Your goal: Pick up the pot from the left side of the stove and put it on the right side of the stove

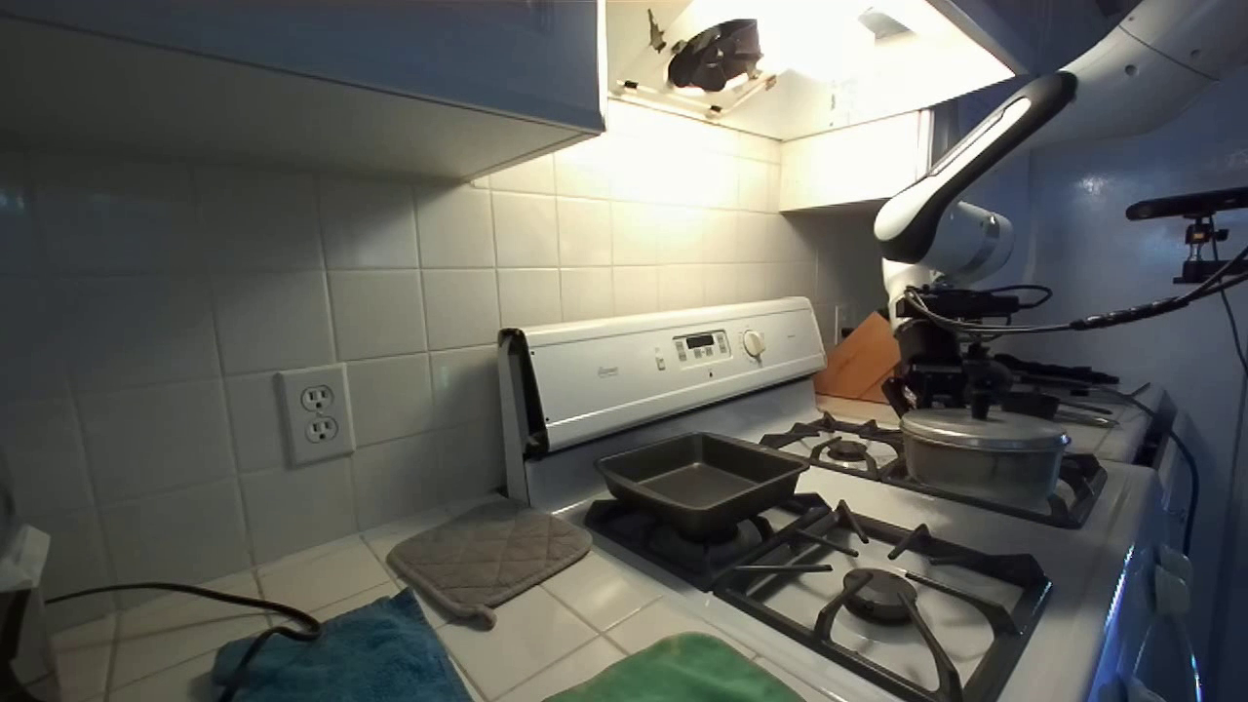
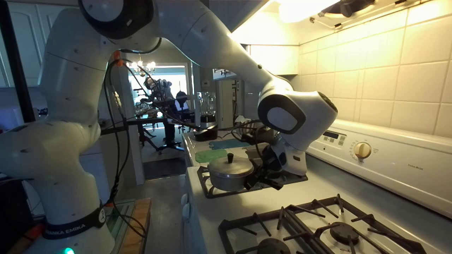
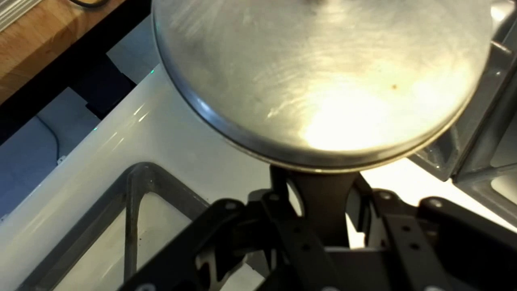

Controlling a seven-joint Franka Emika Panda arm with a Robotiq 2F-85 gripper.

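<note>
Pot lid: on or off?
On. In both exterior views the lid caps the pot, its dark knob pointing up. Cannot tell what's inside.

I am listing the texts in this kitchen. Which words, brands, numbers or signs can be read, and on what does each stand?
"ANKA EMIKA", on the dark band around the robot's base; the word's beginning is unclear.
Too small: the round sign on that band.
Too blurred: the words on the back panel of the stove, the marks around its knob, its buttons and display.
</note>
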